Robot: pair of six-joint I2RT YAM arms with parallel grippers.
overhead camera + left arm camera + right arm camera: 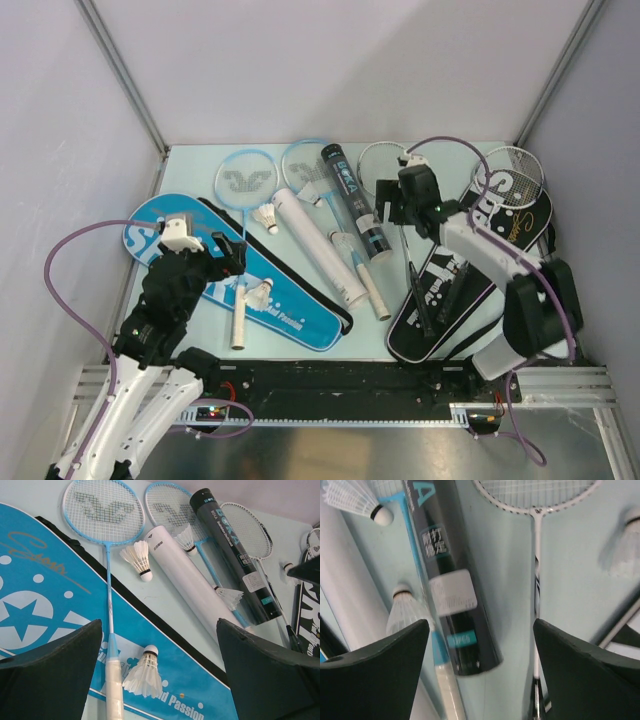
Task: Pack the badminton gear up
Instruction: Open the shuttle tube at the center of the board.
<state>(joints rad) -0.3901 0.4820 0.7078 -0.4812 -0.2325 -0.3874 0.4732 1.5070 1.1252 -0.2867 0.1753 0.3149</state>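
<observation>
My left gripper (228, 262) (159, 625) hangs open above the blue cover (290, 310) (45, 610). Below its fingers lie a white shuttlecock (144, 672) and the white handle of a light-blue racket (114, 690) (240, 178). A second light-blue racket (305, 165), a white tube (320, 245) (185, 575) and a black tube (352, 205) (455, 605) lie mid-table. My right gripper (395, 200) (480, 625) is open and empty over the black tube's near end, beside a silver racket's shaft (537, 580). The black cover (440, 300) lies on the right.
More shuttlecocks lie loose: one by the white tube's far end (266, 217), two between the tubes (345, 243) (402, 612), one at the right (625, 550). A second silver racket head (513, 170) rests on the black cover. Walls enclose the table on three sides.
</observation>
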